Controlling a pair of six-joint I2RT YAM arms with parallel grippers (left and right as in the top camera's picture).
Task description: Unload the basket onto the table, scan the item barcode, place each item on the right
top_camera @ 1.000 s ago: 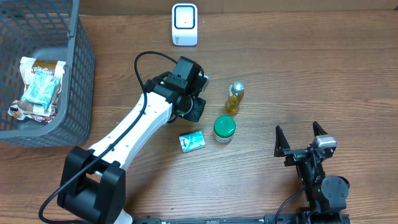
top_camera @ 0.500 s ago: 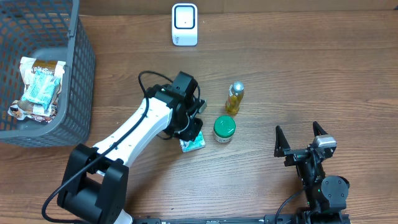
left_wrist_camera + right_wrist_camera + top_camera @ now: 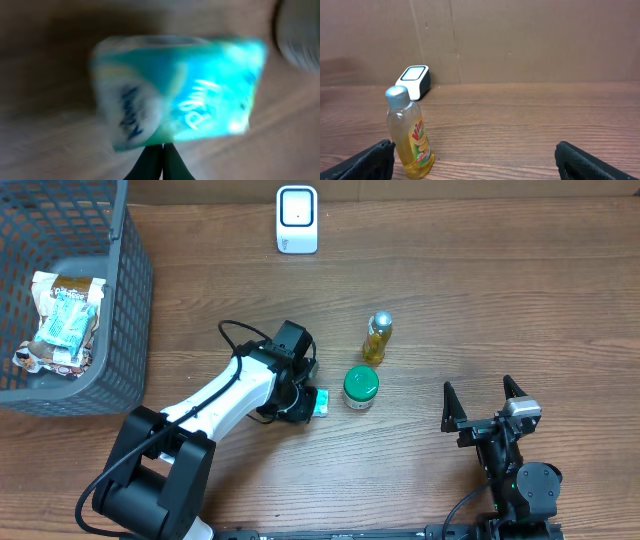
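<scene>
Viewing from overhead, the left gripper (image 3: pixel 304 404) sits low over the table (image 3: pixel 480 290), directly above the teal tissue packet (image 3: pixel 320 403). Only the right edge of the packet shows past the wrist housing. In the left wrist view, the two fingers (image 3: pixel 150 162) are pressed together with no gap and hold nothing. The packet (image 3: pixel 177 97) lies flat on the wood immediately beyond the closed tips, its long side across the frame. The view is blurred, so contact between the tips and the packet edge cannot be confirmed. A green-lidded jar (image 3: pixel 360 387) stands just to the right of the packet, with a yellow bottle (image 3: pixel 377 338) upright beyond it. The white scanner (image 3: pixel 297 219) stands at the far edge of the table, well apart from the packet. A grey basket (image 3: pixel 125 310) containing snack packs (image 3: pixel 60 320) occupies the far left corner. The right gripper (image 3: pixel 479 390) rests near the front right, jaws spread wide and empty, well apart from the packet.
</scene>
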